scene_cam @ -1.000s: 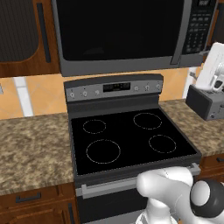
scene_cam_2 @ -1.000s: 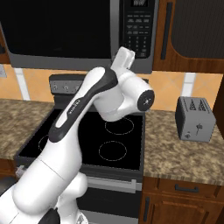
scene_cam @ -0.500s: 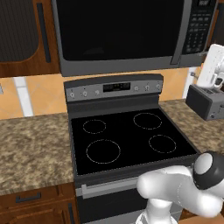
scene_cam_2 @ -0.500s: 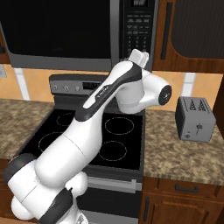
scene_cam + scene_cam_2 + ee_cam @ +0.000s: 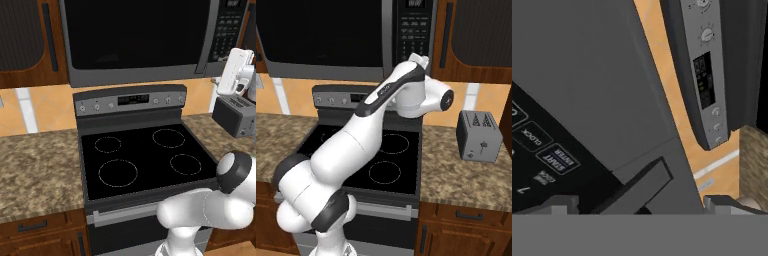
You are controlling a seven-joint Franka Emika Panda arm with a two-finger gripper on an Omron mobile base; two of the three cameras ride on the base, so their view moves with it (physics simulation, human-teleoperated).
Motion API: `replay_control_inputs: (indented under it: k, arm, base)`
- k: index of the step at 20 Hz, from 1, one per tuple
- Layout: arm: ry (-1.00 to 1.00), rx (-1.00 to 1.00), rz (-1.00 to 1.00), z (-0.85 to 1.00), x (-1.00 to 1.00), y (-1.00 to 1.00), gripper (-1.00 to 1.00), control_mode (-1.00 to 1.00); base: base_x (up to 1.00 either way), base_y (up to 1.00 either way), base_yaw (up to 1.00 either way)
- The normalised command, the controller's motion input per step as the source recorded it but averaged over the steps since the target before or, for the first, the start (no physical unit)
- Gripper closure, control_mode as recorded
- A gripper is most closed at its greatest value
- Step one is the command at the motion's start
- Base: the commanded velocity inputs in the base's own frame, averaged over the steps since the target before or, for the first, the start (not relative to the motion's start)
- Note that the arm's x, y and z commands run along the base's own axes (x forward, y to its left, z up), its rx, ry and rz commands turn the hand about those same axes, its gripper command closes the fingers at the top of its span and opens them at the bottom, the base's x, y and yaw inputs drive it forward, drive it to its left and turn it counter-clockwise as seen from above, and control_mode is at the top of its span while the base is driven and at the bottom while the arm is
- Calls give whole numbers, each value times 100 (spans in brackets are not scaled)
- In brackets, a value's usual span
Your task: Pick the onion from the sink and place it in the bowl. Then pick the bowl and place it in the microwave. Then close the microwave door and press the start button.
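**Gripper raised at the microwave keypad**

Gripper (image 5: 637, 202) jaws stand spread wide with nothing between them; I see its two small dark finger tips (image 5: 562, 204) at the bottom of the hand view, close against the microwave's (image 5: 145, 35) lower front. That view, rolled sideways, shows me flat dark grey casing and a black glossy keypad (image 5: 542, 150) with white-outlined keys, one lettered START. In the left base view the white hand sits high at the right, level with the keypad column (image 5: 226, 30). The microwave door (image 5: 135, 32), a wide pane of dark glass in a dark grey frame, lies flush with the front. Below it I see the stove's grey control panel (image 5: 131, 100), with small round knobs and a narrow display, and the smooth black glass stovetop (image 5: 145, 160) marked by four thin rings. Speckled brown granite counter (image 5: 35, 170) flanks the stove; cabinets are reddish wood. A boxy grey toaster (image 5: 478, 136) with two top slots stands on the counter right of the stove.
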Motion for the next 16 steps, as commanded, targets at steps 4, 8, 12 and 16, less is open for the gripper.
replay_control_inputs:
  k: [4, 8, 12, 16]
  arm:
    - [0, 0, 0, -1, 48, 0, -100, -100]
    - [0, 0, 0, -6, 42, 0, -100, -100]
    - [0, 0, 0, -15, 38, 0, -100, -100]
    - [-1, 0, 0, -34, -1, 12, -100, -100]
  base:
    - [0, 0, 0]
    - [0, 0, 0]
    - [0, 0, 0]
    - [0, 0, 0]
